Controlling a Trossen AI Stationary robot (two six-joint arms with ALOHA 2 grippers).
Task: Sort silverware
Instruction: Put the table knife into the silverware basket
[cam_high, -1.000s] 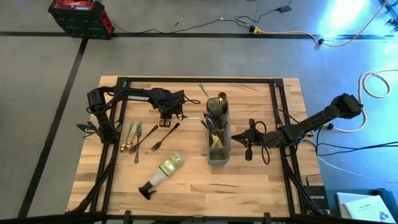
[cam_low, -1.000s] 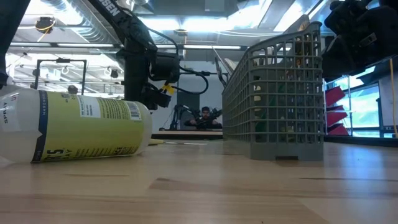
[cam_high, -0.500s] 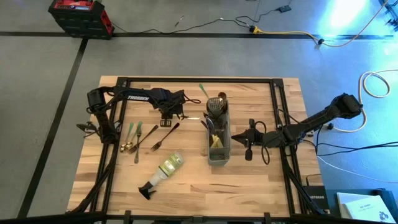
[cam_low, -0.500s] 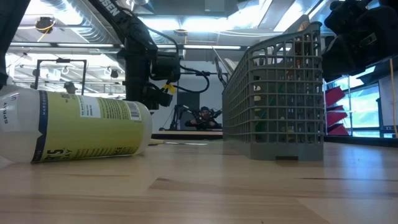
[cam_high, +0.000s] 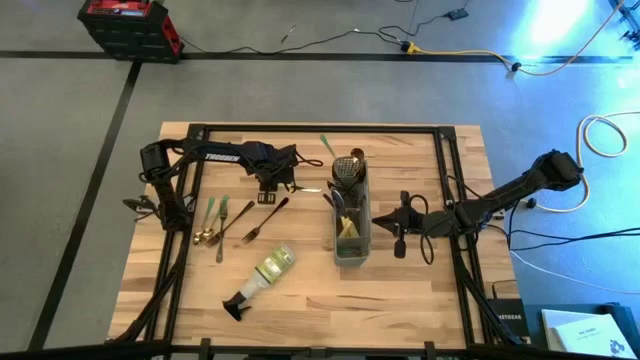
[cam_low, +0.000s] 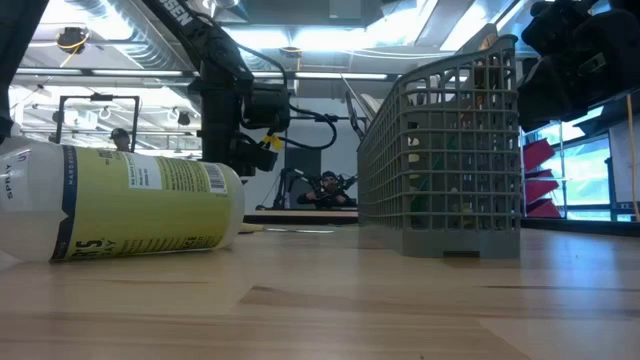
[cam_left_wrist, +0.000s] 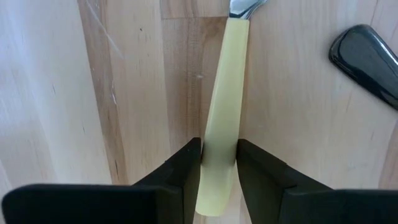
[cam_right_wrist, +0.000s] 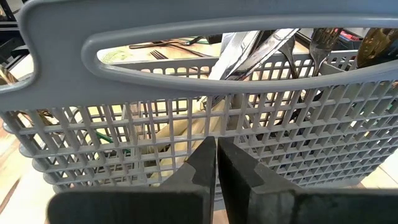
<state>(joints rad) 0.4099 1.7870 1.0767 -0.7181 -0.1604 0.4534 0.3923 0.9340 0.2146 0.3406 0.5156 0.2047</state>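
Silverware lies in 2 places on your table (cam_high: 420, 310): loose pieces (cam_high: 232, 218) spread on the wood toward the left side, and more standing in the grey mesh caddy (cam_high: 351, 222) near the middle. Your left gripper (cam_left_wrist: 219, 167) is down at the tabletop between those 2 groups, its 2 fingers (cam_left_wrist: 181, 177) part open around the cream handle of 1 utensil (cam_left_wrist: 225, 112), which lies flat on the wood; only the start of its metal neck shows, so you cannot tell if it is a fork, spoon or knife. A dark rounded handle (cam_left_wrist: 367, 56) lies just beside it, apart from it. Your right gripper (cam_right_wrist: 216, 165) sits just beside the caddy's right wall, fingers pressed fully together and holding nothing, pointed at the mesh below the caddy's carry slot. Through that mesh you can see cream and green handles and gold pieces inside. A spray bottle (cam_high: 262, 275) with a yellow-green label lies on its side nearer the front edge, well apart from both grippers.
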